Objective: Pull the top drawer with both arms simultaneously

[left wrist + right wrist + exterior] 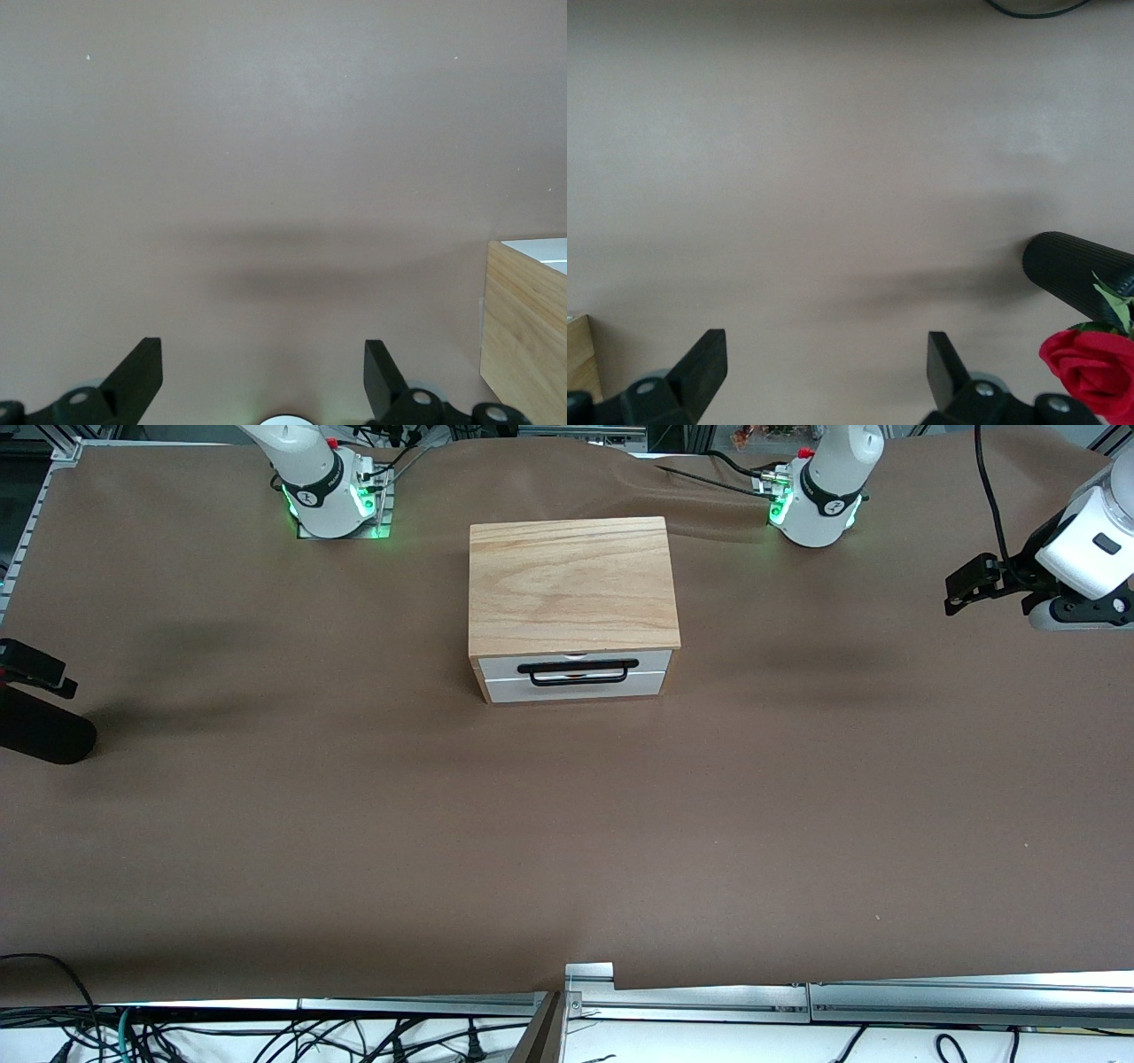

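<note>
The light-oak cabinet (571, 584) stands mid-table. Its top drawer (505, 664) has a white front with a thin black bar handle (578, 671) and sits pushed in, facing the front camera. A second white drawer with its own black bar handle lies beneath it. My left gripper (953, 595) hangs open and empty over the table toward the left arm's end, well apart from the cabinet. It shows open in the left wrist view (263, 367), with the cabinet's side (527, 336) in sight. My right gripper (35, 666) is open and empty (826, 363) at the right arm's end, partly cut off by the front view's edge.
A black cylinder (44, 731) lies by my right gripper and also shows in the right wrist view (1076, 270), beside a red rose (1090, 359). The brown table cover (567, 824) spreads around the cabinet. The green-lit arm bases (332, 500) stand along the robots' side of the table.
</note>
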### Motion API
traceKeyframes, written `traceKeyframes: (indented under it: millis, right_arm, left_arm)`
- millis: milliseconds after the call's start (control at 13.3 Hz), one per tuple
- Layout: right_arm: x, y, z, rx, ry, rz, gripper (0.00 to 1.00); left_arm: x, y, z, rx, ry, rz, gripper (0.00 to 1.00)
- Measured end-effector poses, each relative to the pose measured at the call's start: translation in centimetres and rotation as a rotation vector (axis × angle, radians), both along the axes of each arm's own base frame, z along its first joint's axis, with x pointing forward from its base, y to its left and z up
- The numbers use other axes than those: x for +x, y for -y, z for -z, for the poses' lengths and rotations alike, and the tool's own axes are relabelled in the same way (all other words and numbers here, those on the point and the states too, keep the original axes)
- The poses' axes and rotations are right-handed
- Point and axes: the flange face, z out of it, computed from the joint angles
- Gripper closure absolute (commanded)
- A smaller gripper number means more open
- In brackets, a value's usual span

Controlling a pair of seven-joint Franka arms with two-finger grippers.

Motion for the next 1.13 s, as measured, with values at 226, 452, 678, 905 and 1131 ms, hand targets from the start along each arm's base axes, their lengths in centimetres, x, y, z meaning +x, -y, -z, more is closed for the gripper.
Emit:
traceKeyframes:
  millis: [226, 452, 678, 905, 1131]
  right_arm:
    - [0.00, 0.00, 0.01, 0.000, 0.000, 0.000, 0.00]
    - [0.01, 0.00, 0.01, 0.000, 0.000, 0.000, 0.00]
    - [0.01, 0.01, 0.00, 0.000, 0.000, 0.000, 0.00]
    - [0.01, 0.01, -0.02, 0.000, 0.001, 0.000, 0.00]
    - [0.01, 0.00, -0.02, 0.000, 0.001, 0.000, 0.00]
  left_arm:
    - [0.00, -0.01, 0.00, 0.000, 0.000, 0.000, 0.00]
    - [0.00, -0.08, 0.00, 0.000, 0.000, -0.002, 0.00]
    - [0.01, -0.08, 0.01, 0.001, 0.000, -0.010, 0.00]
    - [0.01, 0.05, 0.02, 0.001, 0.000, -0.014, 0.00]
    - [-0.01, 0.69, 0.03, 0.003, 0.000, -0.016, 0.00]
